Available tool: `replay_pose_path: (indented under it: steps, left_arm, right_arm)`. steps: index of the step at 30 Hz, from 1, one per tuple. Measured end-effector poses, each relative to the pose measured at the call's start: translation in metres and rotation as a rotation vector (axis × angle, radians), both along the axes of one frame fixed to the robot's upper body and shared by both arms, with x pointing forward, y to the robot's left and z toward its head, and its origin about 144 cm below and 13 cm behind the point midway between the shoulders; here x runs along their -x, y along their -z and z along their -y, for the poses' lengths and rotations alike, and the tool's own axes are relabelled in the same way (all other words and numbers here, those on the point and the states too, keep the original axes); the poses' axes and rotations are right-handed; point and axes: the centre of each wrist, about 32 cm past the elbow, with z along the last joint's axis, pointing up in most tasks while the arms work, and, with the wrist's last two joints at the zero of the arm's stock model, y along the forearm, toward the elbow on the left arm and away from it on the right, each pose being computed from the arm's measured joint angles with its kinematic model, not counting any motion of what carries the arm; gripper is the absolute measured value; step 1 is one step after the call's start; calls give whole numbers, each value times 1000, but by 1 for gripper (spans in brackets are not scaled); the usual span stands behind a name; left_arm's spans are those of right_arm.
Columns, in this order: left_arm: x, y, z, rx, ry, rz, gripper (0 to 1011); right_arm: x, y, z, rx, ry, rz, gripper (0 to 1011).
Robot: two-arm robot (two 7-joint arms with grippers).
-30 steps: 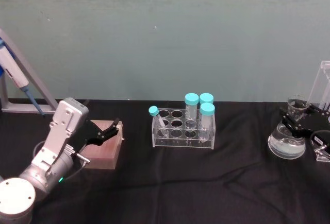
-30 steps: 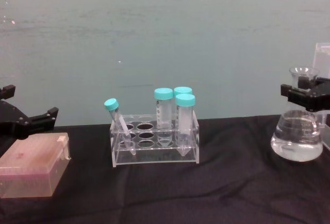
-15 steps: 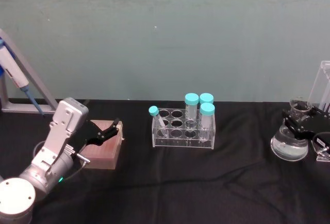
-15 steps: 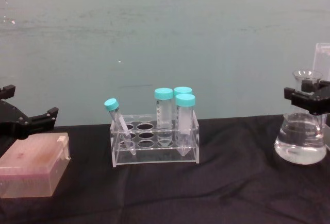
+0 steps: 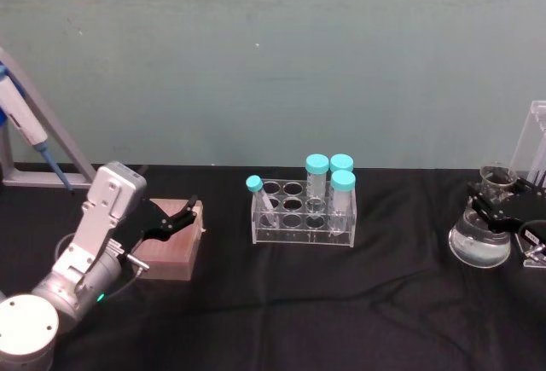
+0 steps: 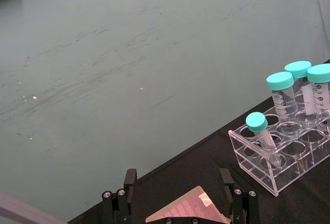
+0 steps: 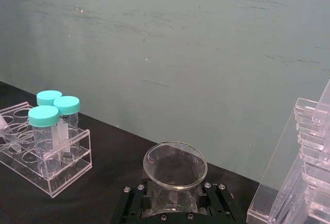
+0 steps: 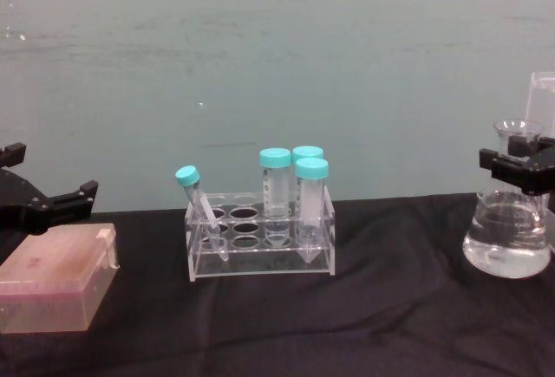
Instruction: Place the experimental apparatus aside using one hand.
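Conical flask [image 5: 480, 240] at the surface's far right, beside the acrylic stand [image 5: 536, 145]. Right claw [image 5: 495, 207] pinching its neck. Glass, liquid-laden: likely heavy, slippery, fragile. Neck seems soundest hold.

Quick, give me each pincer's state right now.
Left pincer: open, holding nothing, poised over the pink box.
Right pincer: shut on the neck of the conical flask of clear liquid.
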Motion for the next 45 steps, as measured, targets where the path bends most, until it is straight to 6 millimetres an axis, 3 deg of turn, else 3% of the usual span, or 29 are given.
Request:
replay_pose_path:
  steps: [45]
  left_arm:
    - [0,0,0,0,0,0,1000]
  right_arm:
    - [1,4,3,19,0,-20,456]
